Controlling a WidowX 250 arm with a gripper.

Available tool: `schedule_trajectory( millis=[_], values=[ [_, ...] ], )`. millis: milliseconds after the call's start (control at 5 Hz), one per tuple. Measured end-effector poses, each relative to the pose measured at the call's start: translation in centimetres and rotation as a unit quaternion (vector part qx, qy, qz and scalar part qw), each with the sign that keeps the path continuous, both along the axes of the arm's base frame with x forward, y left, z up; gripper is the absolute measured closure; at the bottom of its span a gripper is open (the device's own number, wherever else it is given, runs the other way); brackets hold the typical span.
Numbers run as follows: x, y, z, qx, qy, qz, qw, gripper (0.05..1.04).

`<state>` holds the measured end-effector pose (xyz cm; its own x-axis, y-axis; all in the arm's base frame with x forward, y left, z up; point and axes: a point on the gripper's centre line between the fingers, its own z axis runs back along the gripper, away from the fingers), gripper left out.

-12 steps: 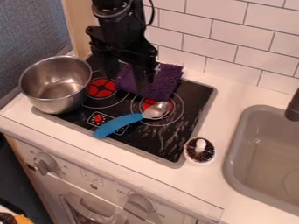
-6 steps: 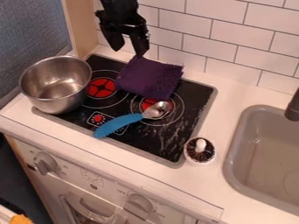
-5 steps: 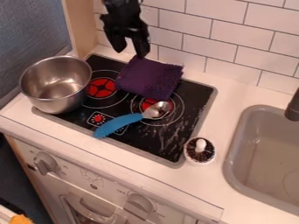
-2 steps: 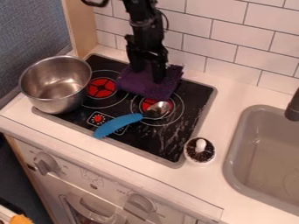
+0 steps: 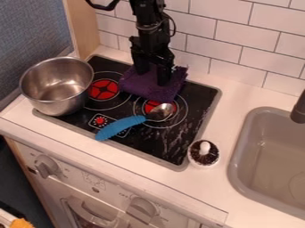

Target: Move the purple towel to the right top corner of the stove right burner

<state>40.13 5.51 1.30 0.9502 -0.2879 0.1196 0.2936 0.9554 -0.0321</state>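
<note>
The black gripper (image 5: 152,78), its two fingers spread wide, is at the purple towel (image 5: 152,90) on the stovetop (image 5: 189,127).

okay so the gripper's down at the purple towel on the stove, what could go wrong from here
The gripper has its fingers apart at the purple towel, so closing might catch too little cloth and let it slip. The spoon lies just in front of the towel, so a low drag could knock it.

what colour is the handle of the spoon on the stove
The spoon's handle is blue, seen best in the camera view.
</note>
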Motion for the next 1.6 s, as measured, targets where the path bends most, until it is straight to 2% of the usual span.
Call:
schedule_trajectory(
  millis=[400,600,800,1200,1600],
  values=[
    [0.3,-1.7,0.2,0.0,-0.006,-0.024,0.9997,0.082],
    [1.0,-5.0,0.4,0.0,-0.007,-0.066,0.9978,0.082],
    [1.3,-9.2,0.6,-0.001,-0.009,-0.122,0.9925,0.082],
    [0.7,-13.8,0.6,-0.001,-0.01,-0.184,0.9828,0.083],
    [-0.1,-14.2,0.9,0.001,-0.009,-0.186,0.9825,0.085]
  ],
)
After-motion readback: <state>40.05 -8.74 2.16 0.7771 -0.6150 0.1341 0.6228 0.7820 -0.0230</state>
